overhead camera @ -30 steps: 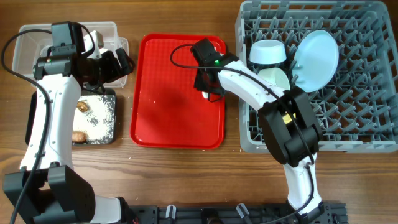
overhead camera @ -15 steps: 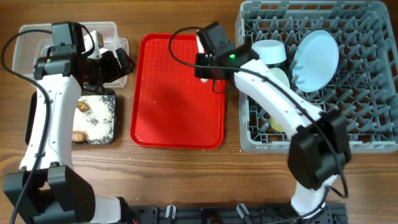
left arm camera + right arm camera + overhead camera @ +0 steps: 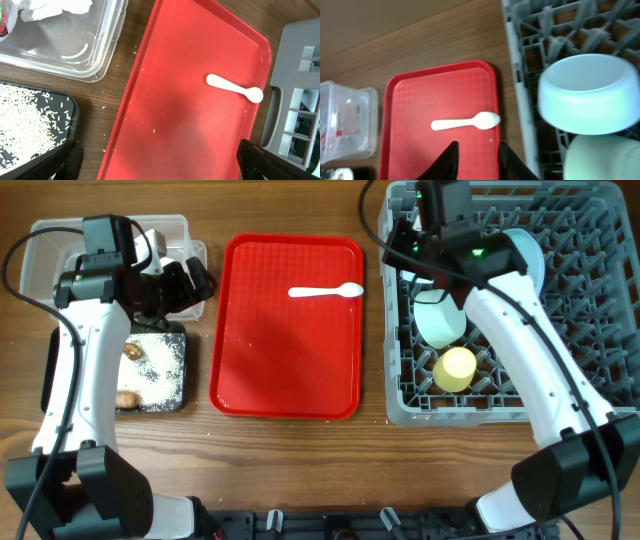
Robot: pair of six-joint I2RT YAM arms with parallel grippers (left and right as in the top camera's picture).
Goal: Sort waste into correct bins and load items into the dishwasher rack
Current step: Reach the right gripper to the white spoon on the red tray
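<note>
Grey lattice rack (image 3: 590, 370) at the right; a white spoon (image 3: 325, 291) lies alone on the red tray (image 3: 285, 360).
The right arm crosses the rack's upper left corner, covering part of the light blue plate (image 3: 522, 252) and most of the light blue bowl (image 3: 590, 95), which the right wrist view shows, touching the pale green bowl (image 3: 440, 320). The yellow cup (image 3: 455, 368) sits just below. At the left, the clear tub (image 3: 50, 250) holds crumpled tissue (image 3: 50, 7), and the black tray (image 3: 150, 407) holds rice (image 3: 25, 120). The spoon is slim, bowl end pointing to the rack. The right gripper (image 3: 477, 160) is slightly parted and empty. The left gripper (image 3: 165, 160) is spread wide, its 2 fingers holding nothing.
</note>
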